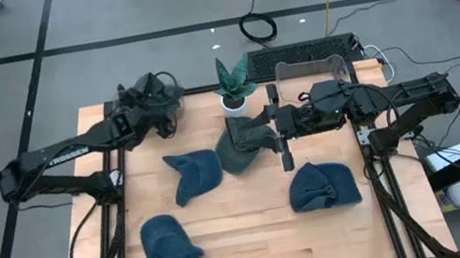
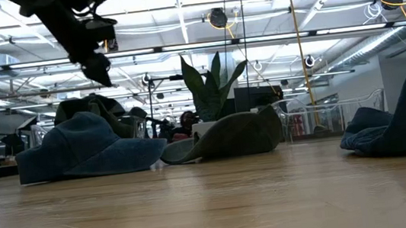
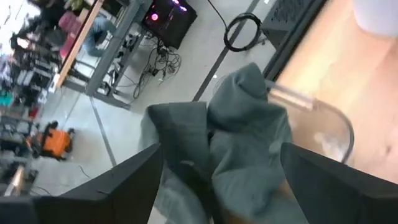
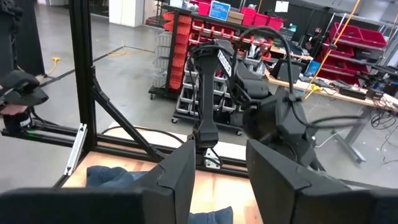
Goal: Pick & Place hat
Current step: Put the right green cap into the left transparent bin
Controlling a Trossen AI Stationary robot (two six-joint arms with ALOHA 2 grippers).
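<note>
Reaching centre-table, your right gripper (image 1: 283, 139) hangs unclenched, empty; the olive hat (image 1: 236, 150) lies just toward nine o'clock.

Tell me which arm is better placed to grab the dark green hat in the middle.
Right: the right gripper hovers directly beside the dark green hat, jaws open, while the left gripper holds gray cloth.

A potted plant (image 1: 233, 84) in a white pot stands at the wooden table's (image 1: 259, 238) far edge — a clear bin (image 1: 308, 70) just beside it.
</note>
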